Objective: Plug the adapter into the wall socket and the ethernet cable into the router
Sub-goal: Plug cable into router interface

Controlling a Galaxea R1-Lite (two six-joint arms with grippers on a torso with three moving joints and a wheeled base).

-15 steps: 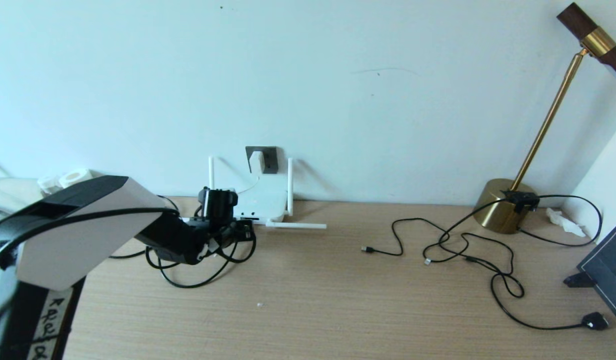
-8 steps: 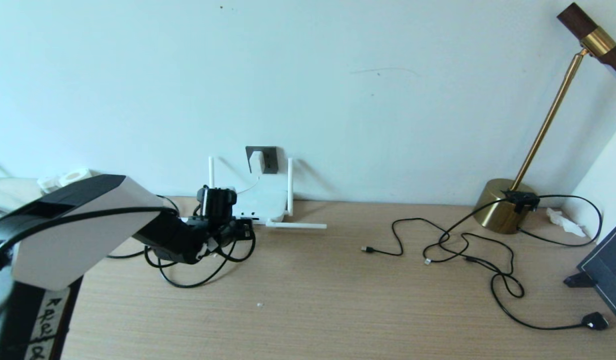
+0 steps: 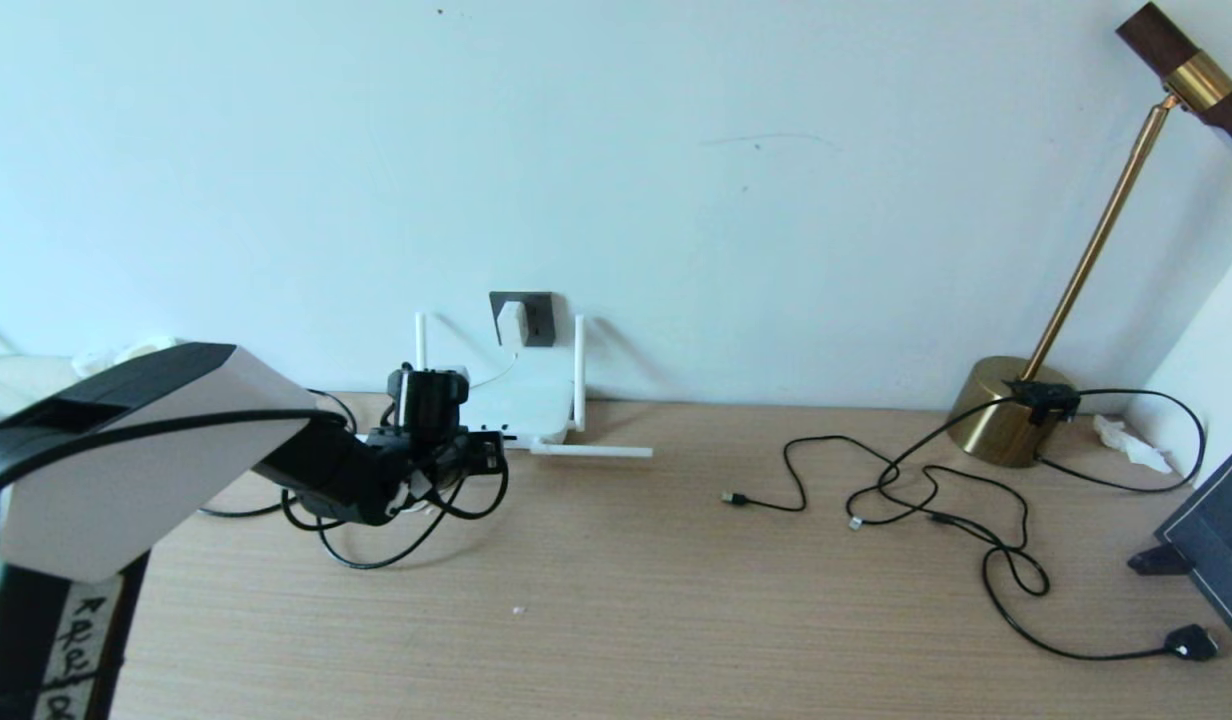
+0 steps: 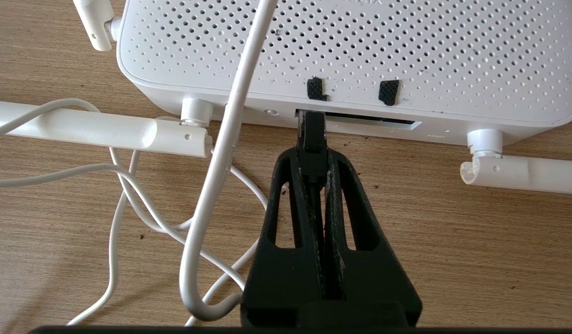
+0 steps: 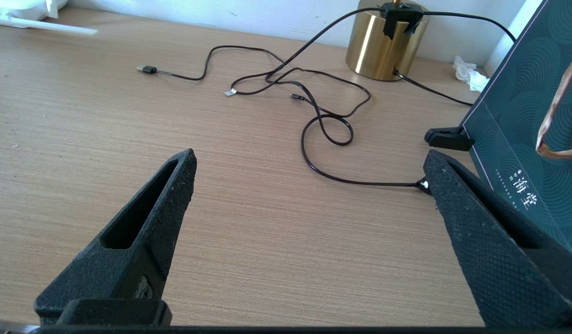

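Easing toward nine o'clock, left gripper (image 4: pixel 312 146) clenched on ethernet cable (image 4: pixel 312 130) plug, entering router (image 4: pixel 341 55) port (adapter (image 3: pixel 511 322) already socketed); right gripper (image 5: pixel 309 181) splayed, idle.

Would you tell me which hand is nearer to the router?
Left. The left hand is shut on the ethernet cable plug at the router port edge. The right hand hangs open, over bare desk far off.

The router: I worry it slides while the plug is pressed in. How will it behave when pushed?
The router looks like a thin, vented plastic shell, so probably light and apt to slide on the smooth table. The left gripper presses the ethernet cable's plug at its port edge; its antennas likely give little bracing.
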